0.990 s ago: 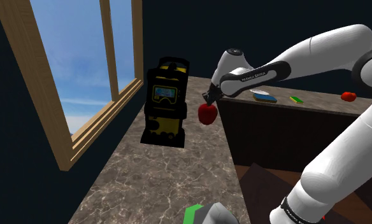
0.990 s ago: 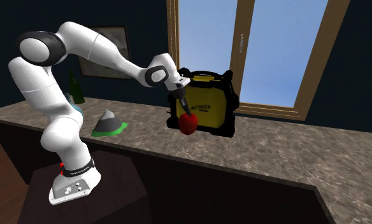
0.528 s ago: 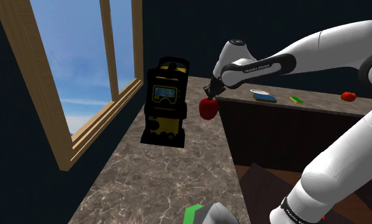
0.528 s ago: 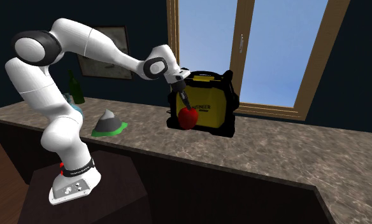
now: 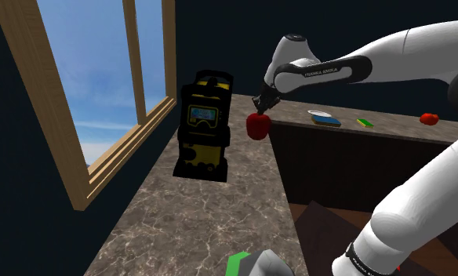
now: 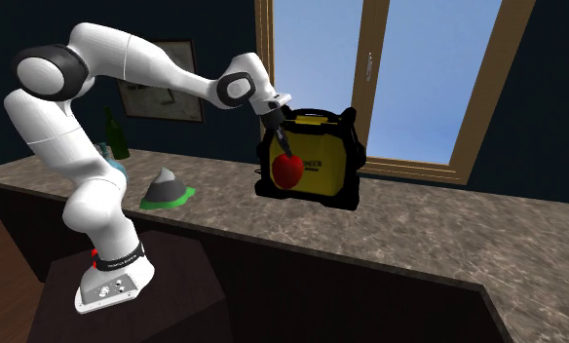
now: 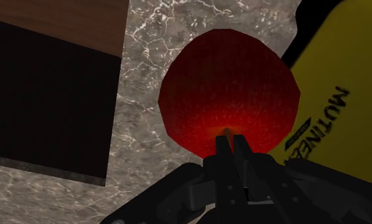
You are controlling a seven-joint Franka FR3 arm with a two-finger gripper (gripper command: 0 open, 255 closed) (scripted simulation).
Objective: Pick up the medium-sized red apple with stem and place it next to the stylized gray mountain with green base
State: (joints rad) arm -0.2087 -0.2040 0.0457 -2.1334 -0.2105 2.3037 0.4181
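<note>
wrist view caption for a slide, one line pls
Black gripper holding a red apple above the marbled counter, beside a yellow and black case.

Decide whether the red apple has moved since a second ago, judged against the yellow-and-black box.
Yes. In the second exterior view the apple, clasped by the gripper, has risen against the box.

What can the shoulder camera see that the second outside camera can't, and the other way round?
Shoulder view's own: a blue-and-white dish, a green item and a small red thing on the far counter. Second exterior view's own: a green bottle and a framed picture. Both share the red apple held up in the hand, the yellow-and-black machine, the window and the grey mountain with its green base.
</note>
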